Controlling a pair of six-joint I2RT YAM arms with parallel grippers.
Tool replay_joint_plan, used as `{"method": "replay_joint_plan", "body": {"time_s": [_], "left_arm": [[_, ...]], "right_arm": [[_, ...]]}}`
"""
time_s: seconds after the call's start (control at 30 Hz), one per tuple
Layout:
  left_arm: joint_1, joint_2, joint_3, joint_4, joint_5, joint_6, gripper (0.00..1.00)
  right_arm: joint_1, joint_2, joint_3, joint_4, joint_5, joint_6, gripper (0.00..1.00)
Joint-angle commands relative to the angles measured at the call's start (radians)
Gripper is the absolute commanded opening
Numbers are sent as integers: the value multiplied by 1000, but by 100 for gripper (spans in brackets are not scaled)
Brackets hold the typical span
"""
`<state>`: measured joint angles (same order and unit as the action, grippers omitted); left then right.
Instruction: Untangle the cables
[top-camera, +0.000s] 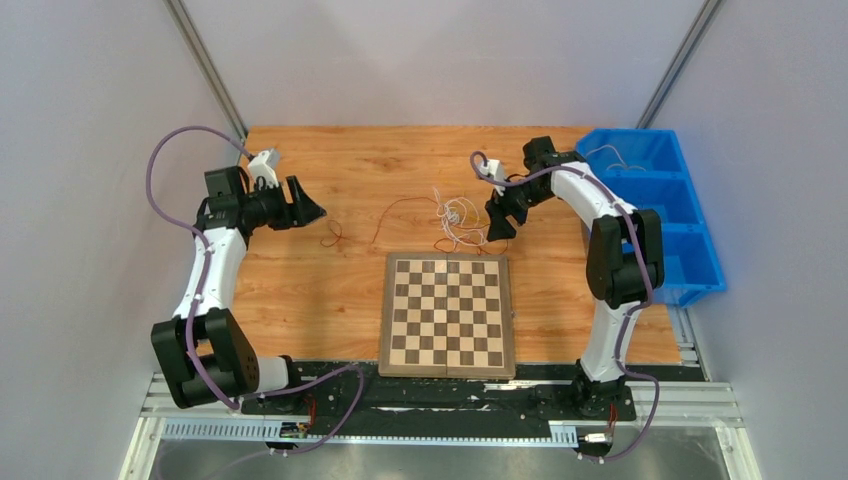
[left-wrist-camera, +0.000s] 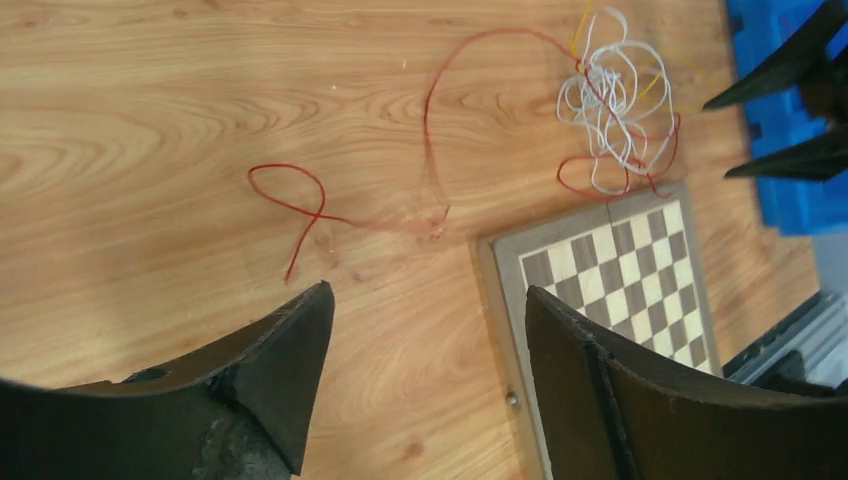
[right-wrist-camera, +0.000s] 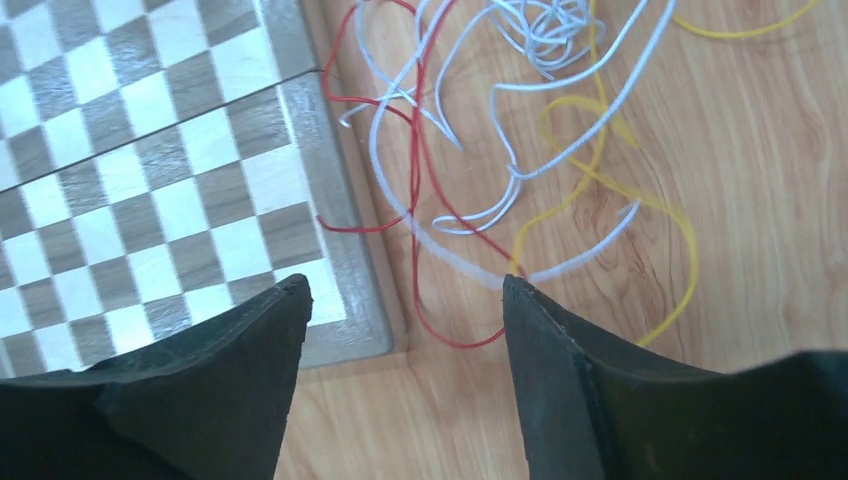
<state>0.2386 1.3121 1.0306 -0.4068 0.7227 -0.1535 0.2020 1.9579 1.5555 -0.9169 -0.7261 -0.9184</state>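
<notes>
The cables (top-camera: 455, 215) lie in a small tangle of thin white, red and yellow wires on the wooden table, just beyond the chessboard's far edge. One red strand (left-wrist-camera: 300, 200) trails left from the tangle (left-wrist-camera: 610, 110) and ends in a small loop. My left gripper (top-camera: 310, 208) hovers left of that loop, open (left-wrist-camera: 428, 290), with nothing between its fingers. My right gripper (top-camera: 497, 222) is at the tangle's right side, open (right-wrist-camera: 405, 282) and low over the wires. A red loop (right-wrist-camera: 415, 170) lies between its fingers. White (right-wrist-camera: 580, 135) and yellow (right-wrist-camera: 600, 180) strands cross at its right fingertip.
A folding chessboard (top-camera: 447, 312) lies flat at the table's near middle, its corner right under my right gripper (right-wrist-camera: 150, 170). A blue bin (top-camera: 700, 230) with three compartments stands along the right edge, a few thin wires in its far compartment (top-camera: 610, 155).
</notes>
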Motion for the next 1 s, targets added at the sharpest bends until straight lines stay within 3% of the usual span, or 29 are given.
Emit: {"method": "replay_joint_plan", "body": {"time_s": [0.0,0.07,0.17,0.23,0.33,0.47,0.63,0.7,0.87,0.97], "left_arm": [[-4,-45,15,17,100,227,80],[-56,-21,47,34,137,274,79],[-199,115,135,44,103,228,78],[-273,225,204,105,98,100,78],[-370,400,312,222,82,-123,80],[-440,598,458,350,93,-332,87],[-496,717,525,440,88,-444,89],[-512,752,535,456,62,-473,86],[-528,821,549,503,62,-545,70],[-533,828,532,524,71,-578,66]], "right_arm": [[-28,-28,148,-176,-144,-77,73],[-28,6,211,-173,-209,-19,73],[-22,105,313,-66,-247,230,68],[-17,166,356,51,-200,413,63],[0,222,361,218,-116,557,61],[58,306,398,280,-41,573,66],[116,377,401,289,-12,549,66],[124,392,393,296,-23,542,56],[129,359,330,362,-60,533,14],[136,317,277,399,-95,517,2]]}}
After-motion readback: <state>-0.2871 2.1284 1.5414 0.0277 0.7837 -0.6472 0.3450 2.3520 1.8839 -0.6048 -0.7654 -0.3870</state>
